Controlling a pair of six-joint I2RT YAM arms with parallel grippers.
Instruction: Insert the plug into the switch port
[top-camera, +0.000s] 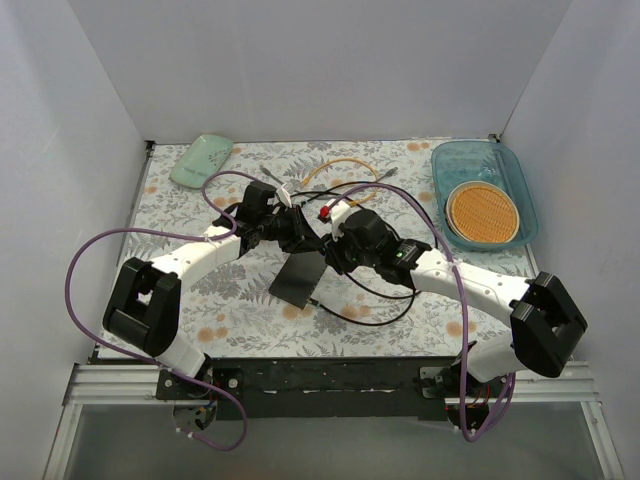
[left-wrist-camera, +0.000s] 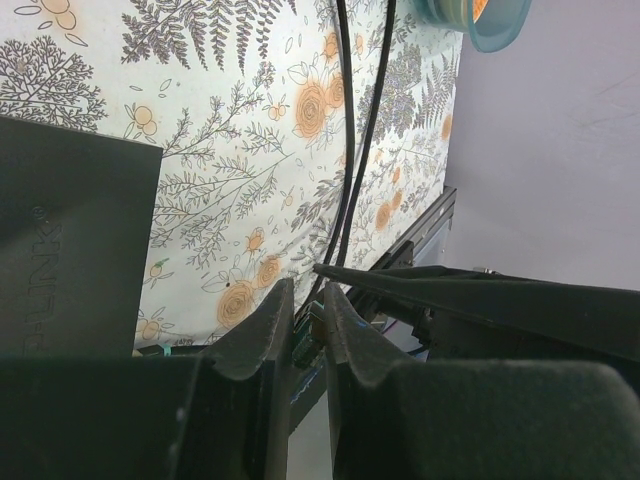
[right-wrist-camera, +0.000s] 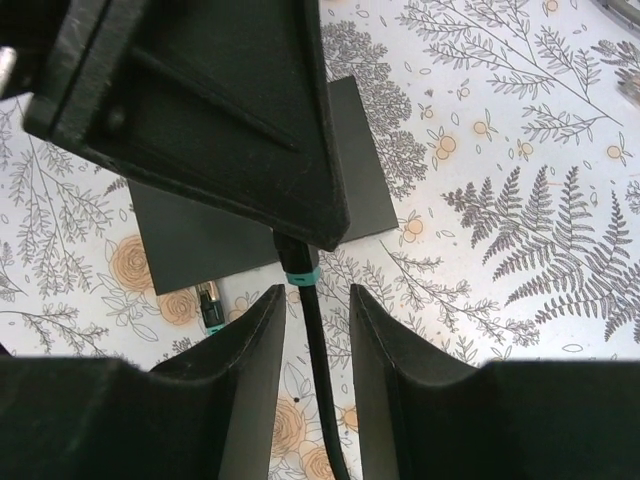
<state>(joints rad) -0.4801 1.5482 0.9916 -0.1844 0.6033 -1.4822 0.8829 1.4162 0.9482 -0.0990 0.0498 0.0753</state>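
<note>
The switch is a flat dark box lying on the flowered cloth under both grippers; it also shows as the switch and the switch. My left gripper is shut on the plug, a small piece with green on it held above the switch's edge. The plug's black cable, with a teal band, hangs down from the left finger. My right gripper is open, with a jaw on each side of that cable and a gap on both sides.
A second plug with a teal band is plugged into the switch's edge. Black cable loops run right of the switch. A blue tray with an orange woven disc stands back right, a pale green pad back left. White walls enclose the table.
</note>
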